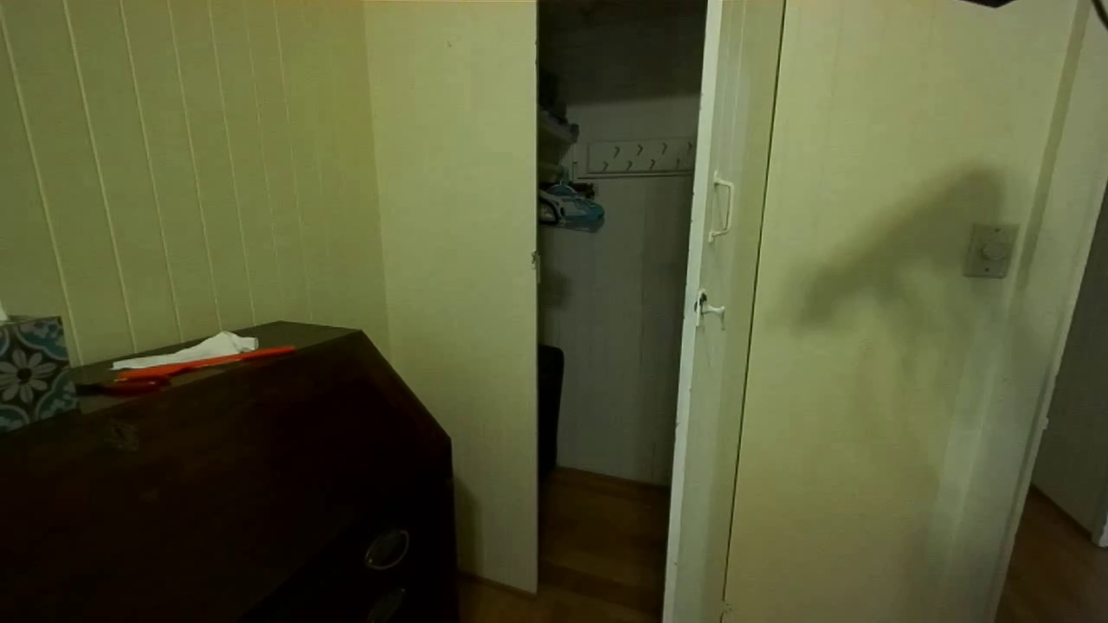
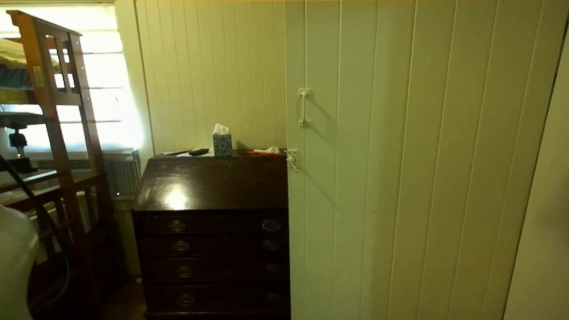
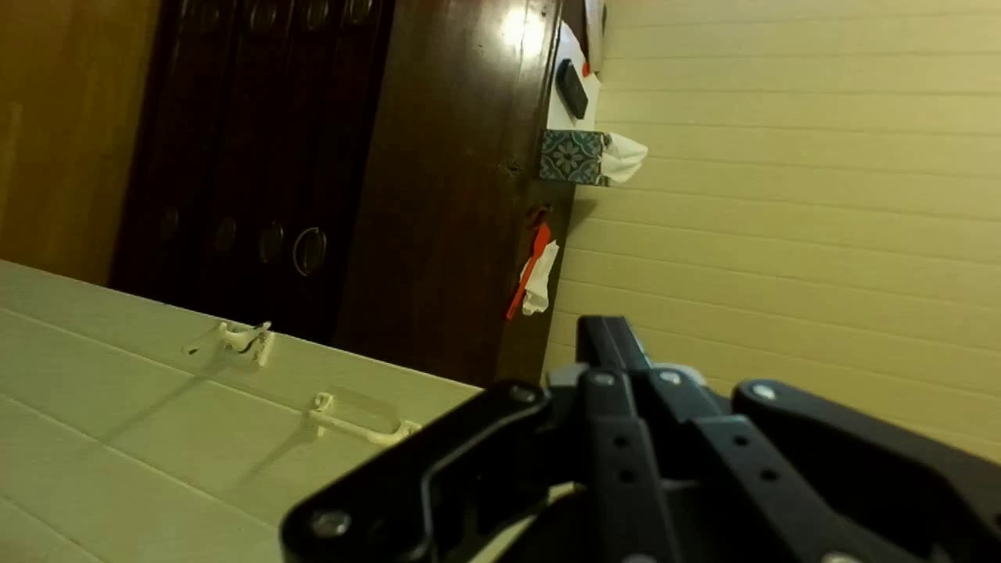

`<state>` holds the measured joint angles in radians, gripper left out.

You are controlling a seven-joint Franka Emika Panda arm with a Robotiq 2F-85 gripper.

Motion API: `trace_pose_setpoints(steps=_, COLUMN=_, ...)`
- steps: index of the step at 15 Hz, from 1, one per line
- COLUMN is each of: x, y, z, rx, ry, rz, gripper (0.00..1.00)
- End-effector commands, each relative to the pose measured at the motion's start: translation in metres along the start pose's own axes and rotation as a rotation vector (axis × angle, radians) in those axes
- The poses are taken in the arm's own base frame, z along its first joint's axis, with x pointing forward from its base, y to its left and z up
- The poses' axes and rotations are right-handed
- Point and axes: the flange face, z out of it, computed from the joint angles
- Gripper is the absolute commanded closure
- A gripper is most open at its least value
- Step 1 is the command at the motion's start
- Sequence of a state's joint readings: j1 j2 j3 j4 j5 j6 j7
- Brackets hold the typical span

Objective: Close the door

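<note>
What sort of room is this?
Probably a home bedroom: what looks like a wooden bunk bed, a dark bureau, and a closet with a hook rail beyond the open door.

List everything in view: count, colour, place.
Door: 1, cream, open at closet
Handle: 1, white, door face
Latch: 1, white, below handle
Hook rail: 1, pale, in closet
Stored items: several, blue, black, closet
Desk: 1, brown, by grooved wall
Tissue box: 1, blue, on desk
Loose items: several, red, white, black, on desk
Bed frame: 1, brown, before window
Window: 1, white, behind bed frame
Wall plate: 1, pale, flat wall
Arm: 1, white, exterior view edge
Claw: 1, black, wrist view
</note>
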<state>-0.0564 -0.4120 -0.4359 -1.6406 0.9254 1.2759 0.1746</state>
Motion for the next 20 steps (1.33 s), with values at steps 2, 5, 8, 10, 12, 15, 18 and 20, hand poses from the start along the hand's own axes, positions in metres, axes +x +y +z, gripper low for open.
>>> trace_pose_setpoints(steps=2, x=0.014, y=-0.031, z=0.045, rx=-0.088, ry=-0.032, rz=-0.23, gripper=1.0)
trace_pose_setpoints(steps=5, x=0.013, y=-0.034, z=0.056, rx=-0.057, ry=-0.058, rz=-0.243, gripper=1.0)
trace_pose_setpoints(steps=8, x=0.015, y=-0.037, z=0.062, rx=-0.06, ry=-0.063, rz=-0.253, gripper=0.99)
trace_pose_setpoints(steps=10, x=0.016, y=-0.034, z=0.058, rx=-0.06, ry=-0.053, rz=-0.246, gripper=0.99)
trace_pose_setpoints(steps=12, x=0.021, y=-0.035, z=0.061, rx=-0.113, ry=-0.029, rz=-0.308, gripper=1.0)
trace_pose_setpoints(steps=15, x=0.031, y=-0.052, z=0.092, rx=-0.132, ry=-0.026, rz=-0.485, gripper=1.0)
trace_pose_setpoints(steps=18, x=0.041, y=-0.067, z=0.122, rx=-0.15, ry=-0.021, rz=-0.643, gripper=1.0)
trace_pose_setpoints(steps=20, x=0.049, y=-0.075, z=0.129, rx=-0.172, ry=-0.008, rz=-0.739, gripper=1.0)
